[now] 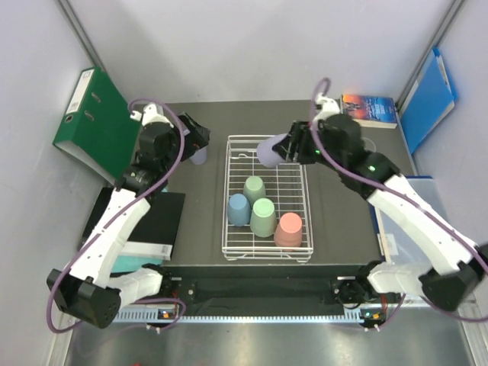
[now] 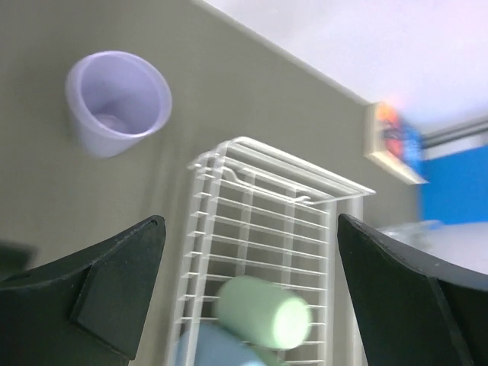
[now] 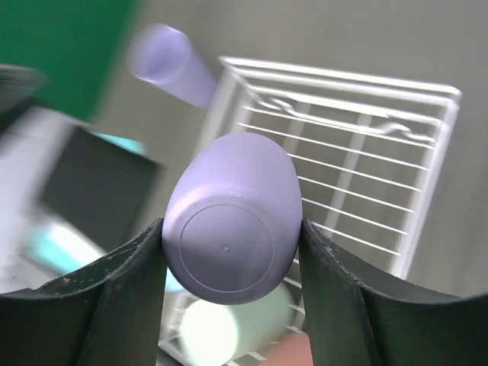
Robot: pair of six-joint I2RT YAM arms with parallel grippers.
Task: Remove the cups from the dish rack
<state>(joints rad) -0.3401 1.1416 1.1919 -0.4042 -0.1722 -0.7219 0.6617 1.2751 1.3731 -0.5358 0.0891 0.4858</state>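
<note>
The white wire dish rack (image 1: 293,185) lies mid-table. In it stand, upside down, two mint green cups (image 1: 254,188) (image 1: 264,216), a light blue cup (image 1: 239,208) and a salmon pink cup (image 1: 288,229). My right gripper (image 1: 284,147) is shut on a lilac cup (image 3: 229,221) and holds it on its side above the rack's far end (image 3: 427,152). A second lilac cup (image 2: 118,103) stands upright on the table left of the rack. My left gripper (image 2: 250,223) is open and empty above the table just left of the rack, beside that cup (image 1: 200,156). No clear glasses show.
A green binder (image 1: 95,122) leans at the far left. A black notebook (image 1: 152,221) lies left of the rack. A book (image 1: 370,109) and a blue folder (image 1: 427,99) sit at the far right, and a clear container (image 1: 404,213) at the right edge.
</note>
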